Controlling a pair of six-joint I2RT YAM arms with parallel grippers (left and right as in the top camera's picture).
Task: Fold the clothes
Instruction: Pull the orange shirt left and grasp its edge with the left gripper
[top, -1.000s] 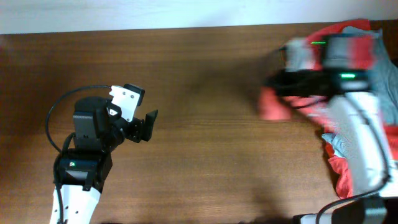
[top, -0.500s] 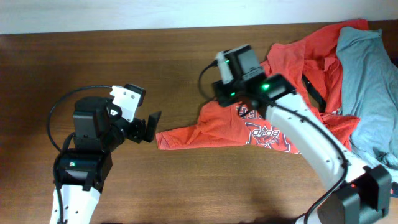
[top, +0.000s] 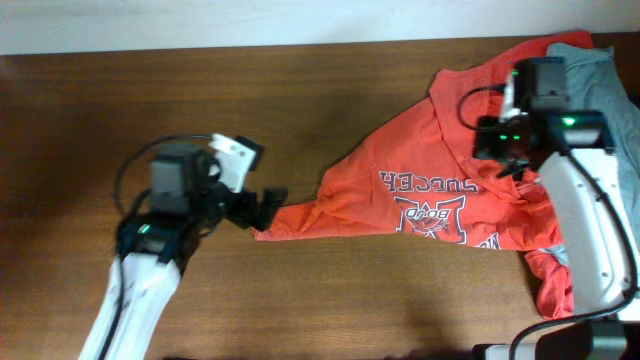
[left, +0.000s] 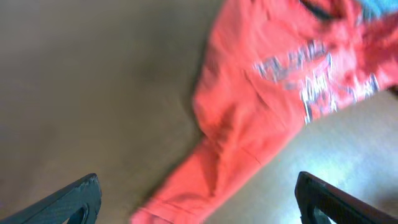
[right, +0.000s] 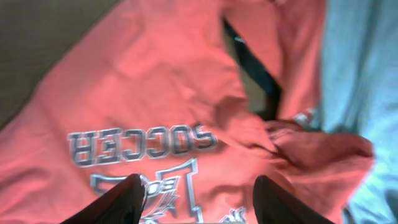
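Dark brown wooden table takes up most of the overhead view. A soft orange-red T-shirt w/ white SOCCER chest print lies over the right half. It isn't flat: the body is creased, the near-right end is bunched up, and one sleeve is drawn out in a long tongue pointing left. A light grey-blue T-shirt sits crumpled at far right, touching the red one.

Left gripper has its jaws fully apart and nothing in them. It hovers right at the sleeve's cuff end; the wrist view shows the cuff btwn and below the two fingers, can't tell if touching. Right gripper has jaws parted, no cloth pinched. It hangs over the shirt's far-right part near the collar, w/ the print just beneath.

Key relation: the sleeve's long axis runs left–right, and the cuff is the shirt's leftmost point, just right of the left gripper and a bit nearer. The left arm is much the closer one. The right arm is well apart from the cuff, over the shirt's other side.

My read: the shirt isn't spread out yet, so folding proper hasn't begun. Next grab is prob the cuff by the left arm, w/ the jaws straddling the sleeve across its width, not along it.
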